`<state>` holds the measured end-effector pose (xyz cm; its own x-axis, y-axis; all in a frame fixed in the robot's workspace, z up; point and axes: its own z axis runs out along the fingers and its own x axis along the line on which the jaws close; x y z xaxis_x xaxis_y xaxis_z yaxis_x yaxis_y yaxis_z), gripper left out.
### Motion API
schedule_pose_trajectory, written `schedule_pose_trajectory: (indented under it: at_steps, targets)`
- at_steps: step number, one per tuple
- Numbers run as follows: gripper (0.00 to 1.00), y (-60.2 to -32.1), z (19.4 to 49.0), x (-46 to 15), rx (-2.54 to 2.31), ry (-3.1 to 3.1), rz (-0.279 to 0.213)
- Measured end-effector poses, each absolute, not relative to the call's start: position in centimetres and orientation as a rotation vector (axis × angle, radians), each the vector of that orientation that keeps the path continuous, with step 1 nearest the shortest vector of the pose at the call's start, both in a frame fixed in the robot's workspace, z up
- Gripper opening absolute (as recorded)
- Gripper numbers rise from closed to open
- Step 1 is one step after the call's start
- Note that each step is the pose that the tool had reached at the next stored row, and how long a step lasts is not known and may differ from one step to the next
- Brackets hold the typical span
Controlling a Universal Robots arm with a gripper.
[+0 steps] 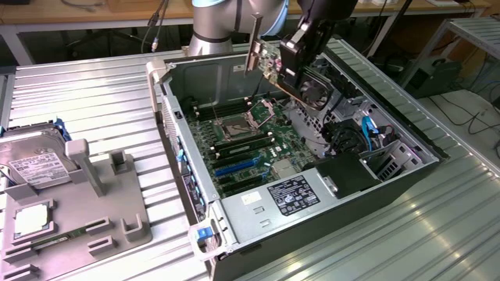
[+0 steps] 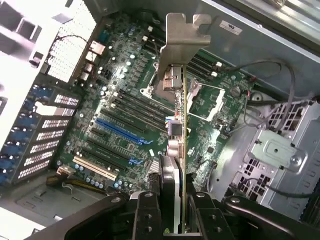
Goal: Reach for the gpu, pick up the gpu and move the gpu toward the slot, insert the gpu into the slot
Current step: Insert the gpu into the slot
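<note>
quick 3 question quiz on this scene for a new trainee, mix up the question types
1. True or false: the gpu is already seated in a slot.
2. What is the tool holding? A) nothing B) the gpu C) a screwdriver
3. Fill in: the hard drive lies at the exterior view's ____, outside the case.
Key: 1 false, it hangs above the motherboard; 2 B; 3 left.
</note>
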<state>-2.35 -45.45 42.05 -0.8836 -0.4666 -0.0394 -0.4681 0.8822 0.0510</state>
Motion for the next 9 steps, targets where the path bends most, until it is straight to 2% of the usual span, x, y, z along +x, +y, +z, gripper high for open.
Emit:
schedule_pose_trajectory:
  at_steps: [9]
  targets:
    - [0.28, -45.45, 42.04, -2.35, -1.042, 2.941, 0.096]
